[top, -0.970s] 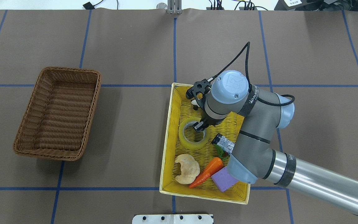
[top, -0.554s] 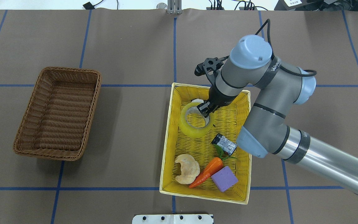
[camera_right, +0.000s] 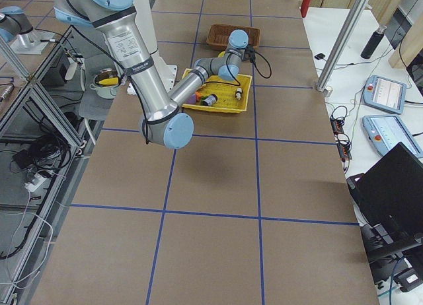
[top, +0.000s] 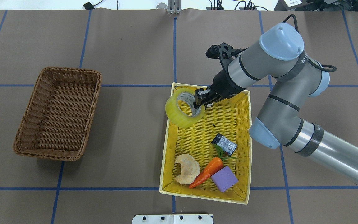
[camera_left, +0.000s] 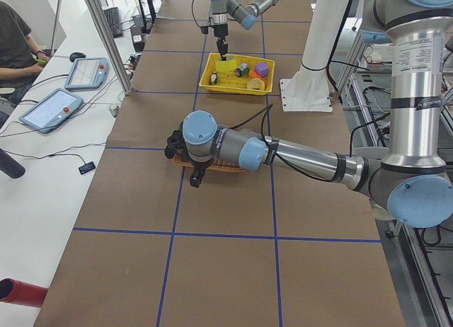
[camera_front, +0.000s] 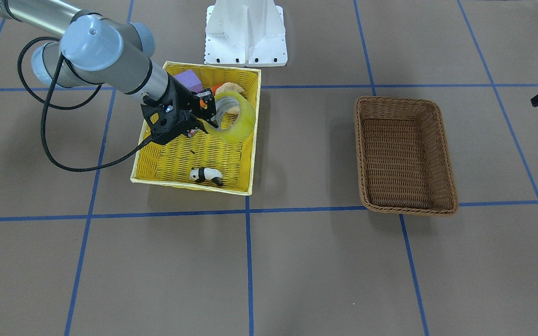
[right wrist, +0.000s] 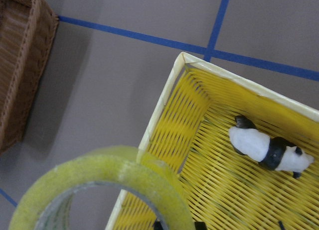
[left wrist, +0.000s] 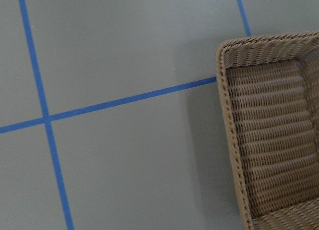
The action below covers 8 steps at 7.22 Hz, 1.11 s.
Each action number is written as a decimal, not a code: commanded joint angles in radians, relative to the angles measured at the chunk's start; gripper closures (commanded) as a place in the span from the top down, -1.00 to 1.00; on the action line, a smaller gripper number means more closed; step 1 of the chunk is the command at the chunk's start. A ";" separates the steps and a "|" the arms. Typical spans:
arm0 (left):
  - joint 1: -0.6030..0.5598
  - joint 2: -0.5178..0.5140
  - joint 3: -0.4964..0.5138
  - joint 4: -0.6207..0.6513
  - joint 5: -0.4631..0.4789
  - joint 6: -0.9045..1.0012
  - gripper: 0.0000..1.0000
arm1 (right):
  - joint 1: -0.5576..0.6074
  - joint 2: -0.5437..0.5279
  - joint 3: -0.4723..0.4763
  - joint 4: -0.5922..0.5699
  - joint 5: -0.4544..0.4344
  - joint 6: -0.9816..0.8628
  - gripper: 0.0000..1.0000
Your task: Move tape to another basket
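Note:
The yellow tape roll point(top: 179, 114) hangs tilted in the air over the far-left corner of the yellow basket point(top: 166, 155). My right gripper point(top: 199, 101) is shut on the roll's wall, one finger inside the grey-white core. The tape also shows in the front view point(camera_front: 243, 122) and close up in the right wrist view point(right wrist: 104, 170). The brown wicker basket point(top: 70, 70) stands empty to the left, well apart. My left gripper point(camera_left: 197, 177) hovers off beyond that basket's outer side; it is open. The left wrist view shows much of that basket beside bare table.
In the yellow basket lie a small grey can point(top: 225, 144), a carrot point(top: 207, 172), a purple block point(top: 224, 179), a pale bread piece point(top: 186, 169) and a panda figure point(camera_front: 206, 176). The white robot base point(camera_front: 245, 32) stands on its near side. Blue tape lines cross the brown table.
My right gripper has lifted the tape off the yellow basket's floor and carried it up and to the left, to the basket's far-left corner. The can is still in place.

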State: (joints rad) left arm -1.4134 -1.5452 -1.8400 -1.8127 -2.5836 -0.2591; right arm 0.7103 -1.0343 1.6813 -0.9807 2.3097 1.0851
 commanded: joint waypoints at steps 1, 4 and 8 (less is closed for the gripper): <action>0.104 -0.067 0.050 -0.257 0.022 -0.449 0.96 | 0.000 -0.007 -0.015 0.243 -0.003 0.254 -1.00; 0.232 -0.208 0.145 -0.578 0.033 -0.905 0.96 | -0.003 -0.010 -0.020 0.439 -0.064 0.471 -1.00; 0.410 -0.335 0.148 -0.952 0.090 -1.480 0.96 | -0.046 -0.009 -0.141 0.810 -0.171 0.732 -1.00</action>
State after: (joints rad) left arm -1.0481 -1.8443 -1.6921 -2.6464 -2.5331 -1.5546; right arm 0.6889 -1.0434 1.5969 -0.3250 2.1958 1.7349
